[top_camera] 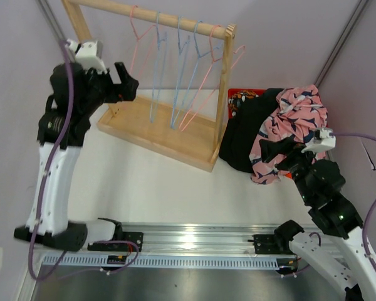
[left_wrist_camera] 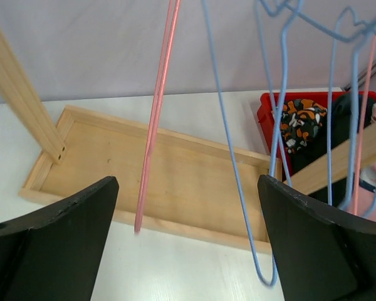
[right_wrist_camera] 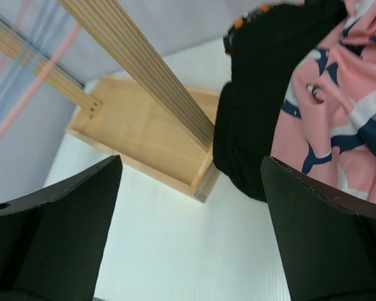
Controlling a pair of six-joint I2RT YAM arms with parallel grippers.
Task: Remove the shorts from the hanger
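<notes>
1. Ribbed aluminium rail (top_camera: 194,241), along the near edge; both arm bases are bolted to it.
2. White table top (top_camera: 163,182), matt, carrying all the items below.
3. Right gripper (top_camera: 268,157), black, two fingers, on a white and black arm. It is raised well above the table at the right side, and its jaws stand wide apart with nothing between them. It points at the cloth heap, close to its near edge; whether they touch cannot be told.
4. Left gripper (top_camera: 130,83), black, two fingers, on a raised white and black arm with a purple cable. Its jaws are spread wide and released. It is level with the left end of the rack and faces the hangers, clear of them.
5. Pale wooden clothes rack (top_camera: 156,128): a shallow tray base, two uprights and a round top rail, set at a slant across the table.
6. Thin wire hangers (top_camera: 156,75), pink and blue, several, hooked on the top rail. Their lower ends reach towards the tray.
7. Black garment (top_camera: 241,141), crumpled, just right of the rack's base.
8. Pink shorts (top_camera: 297,116) with a navy and white print, draped on top of the black garment, off the rack and apart from the hangers.
9. Red plastic bin (top_camera: 241,94), beneath the heap, holding an orange, black and white patterned cloth (left_wrist_camera: 301,122).
10. Lilac backdrop (top_camera: 288,37), behind everything.
</notes>
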